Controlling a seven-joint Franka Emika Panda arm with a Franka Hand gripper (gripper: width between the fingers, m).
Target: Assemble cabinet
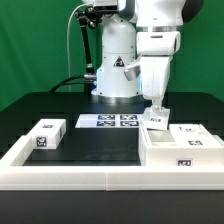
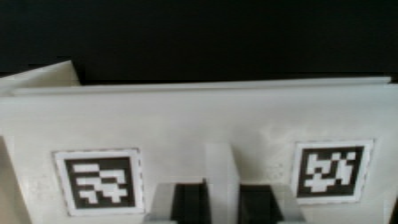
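Note:
The cabinet (image 1: 181, 152), a large white open box with tags, stands at the exterior view's right. My gripper (image 1: 157, 106) hangs straight down over its far left corner. It is shut on a small white tagged panel (image 1: 157, 119) that is held tilted there. In the wrist view my gripper (image 2: 215, 206) has both black fingers (image 2: 178, 203) pressed on a thin white ridge (image 2: 217, 190). Beyond it lies a broad white face (image 2: 196, 120) with one tag on each side. I cannot tell whether the panel touches the cabinet.
A small white tagged block (image 1: 47, 135) lies at the exterior view's left. The marker board (image 1: 107, 121) lies at the middle back. A long low white border rail (image 1: 90, 176) runs along the front. The robot's base (image 1: 116, 70) stands behind.

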